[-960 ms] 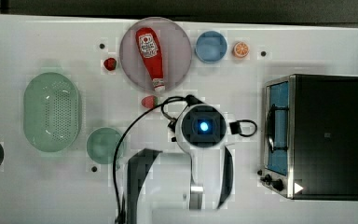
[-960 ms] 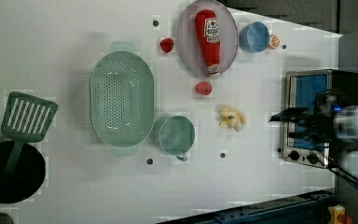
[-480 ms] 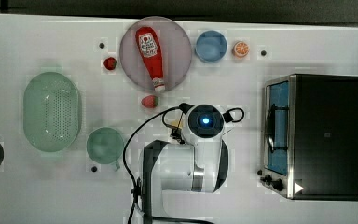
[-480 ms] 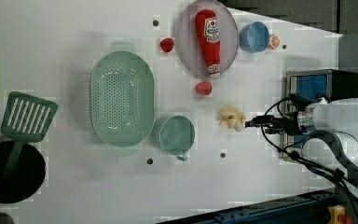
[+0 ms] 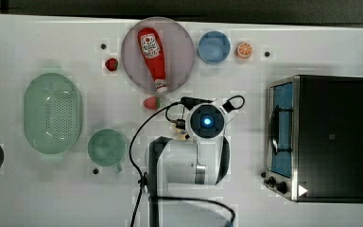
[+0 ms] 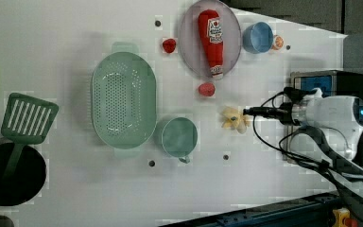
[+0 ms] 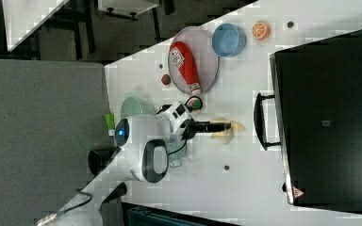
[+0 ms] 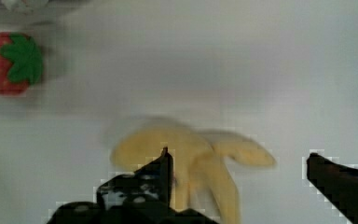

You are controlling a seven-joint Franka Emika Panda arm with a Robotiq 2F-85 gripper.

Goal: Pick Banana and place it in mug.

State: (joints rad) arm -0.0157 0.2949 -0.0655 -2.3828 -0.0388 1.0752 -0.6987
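A: What has changed around the small round pale teal-green mug (image 6: pixel 179 136)?

B: The white robot arm's black gripper (image 6: pixel 248 111) has come down from above and now hangs, fingers spread wide and empty, at the peeled yellow toy banana (image 6: pixel 234 119), just beside the mug.

A: Meaning?

B: Probably the grasp comes next.

You've got the gripper (image 6: pixel 248 112) right of centre, reaching in from the left view's right, its tip at the banana (image 6: pixel 233 119). The mug (image 6: pixel 179 136) sits just left, beside the colander (image 6: pixel 123 98).
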